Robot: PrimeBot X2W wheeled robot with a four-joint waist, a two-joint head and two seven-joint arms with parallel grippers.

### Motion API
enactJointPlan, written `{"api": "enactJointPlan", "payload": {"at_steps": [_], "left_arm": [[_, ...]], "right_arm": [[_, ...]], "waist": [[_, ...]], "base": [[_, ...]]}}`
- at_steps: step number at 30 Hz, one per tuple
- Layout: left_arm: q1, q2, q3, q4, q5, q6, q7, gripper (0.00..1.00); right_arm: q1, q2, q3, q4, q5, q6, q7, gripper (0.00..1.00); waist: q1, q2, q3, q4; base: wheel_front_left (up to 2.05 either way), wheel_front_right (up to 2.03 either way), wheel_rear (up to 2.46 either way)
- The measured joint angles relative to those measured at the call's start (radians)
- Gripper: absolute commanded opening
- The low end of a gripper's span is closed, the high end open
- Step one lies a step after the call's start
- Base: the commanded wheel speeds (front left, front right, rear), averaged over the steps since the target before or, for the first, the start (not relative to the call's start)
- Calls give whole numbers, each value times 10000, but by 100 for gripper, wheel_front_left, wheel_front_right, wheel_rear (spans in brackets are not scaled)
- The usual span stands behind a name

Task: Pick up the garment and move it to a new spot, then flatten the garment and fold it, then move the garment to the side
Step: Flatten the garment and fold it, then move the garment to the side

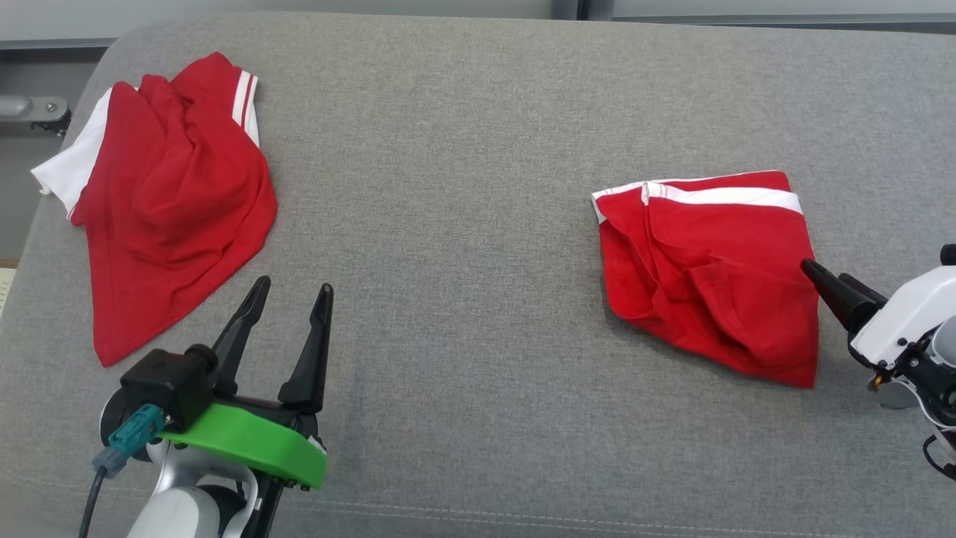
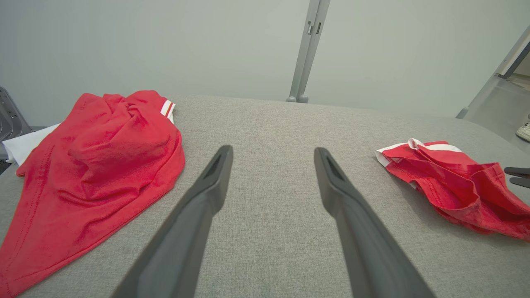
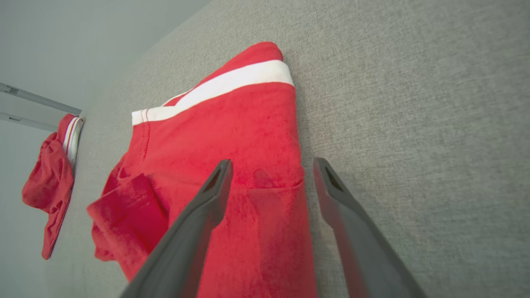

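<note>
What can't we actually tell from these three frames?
Head view: right hand is cut by the right edge; contact with the folded garment unclear.
Right wrist view: the garment's near edge runs off the bottom, behind the fingers.
Left wrist view: crumpled garment cut by the lower left corner; its folds hide its shape.

The folded garment (image 1: 709,276) and the crumpled garment (image 1: 172,194) both lie on the padded table (image 1: 463,224), well apart. The folded garment lies just ahead of the right gripper (image 1: 825,273), with one finger over the garment's near edge and the other over the table beside it. The crumpled garment lies ahead and to the left of the left gripper (image 1: 293,285), and the folded garment lies well off to that gripper's right.
</note>
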Motion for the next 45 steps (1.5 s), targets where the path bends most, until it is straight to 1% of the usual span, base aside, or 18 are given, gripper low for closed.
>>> {"api": "enactJointPlan", "payload": {"at_steps": [5,11,18,23,24,25,26,27,32,40,45], "left_arm": [[-2,27,-35,-75,17,0,17,100],[-2,73,-33,-245,19,31,58,100],[-20,67,-161,-297,29,29,134,100],[-30,69,-207,-316,35,29,148,100],[-30,67,-213,-313,38,29,148,100],[-30,69,-215,-320,48,29,174,100],[-30,71,-209,-337,48,29,221,100],[-30,69,-203,-337,50,31,219,100],[-33,59,-221,-330,50,33,219,100],[-33,-35,-205,-161,48,35,125,100],[-24,-61,-81,-146,29,81,113,100]], "right_arm": [[143,-21,-155,305,153,-6,-31,100],[180,-209,-439,591,345,-8,-23,100],[161,171,-654,859,1091,4,196,100],[-14,230,-861,1133,1258,4,194,100],[-58,255,-918,1212,1317,4,194,71],[-94,267,-955,1250,1342,4,194,25],[-155,278,-982,1269,1377,6,194,0],[-231,297,-1011,1289,1409,29,198,0],[-475,293,-890,1204,1467,393,466,0],[-963,-123,-602,629,1141,980,786,0],[-1074,-353,-257,4,746,1156,1081,0]], "waist": [[0,0,78,141],[0,0,222,352],[0,0,390,620],[0,0,463,810],[0,0,474,846],[0,0,481,879],[0,0,497,903],[0,0,515,924],[0,0,550,994],[0,0,336,945],[0,0,204,804]], "base": [[0,0,0],[0,0,0],[0,0,0],[0,0,0],[0,0,0],[0,0,0],[0,0,0],[0,0,0],[0,0,0],[0,0,0],[0,0,0]]}}
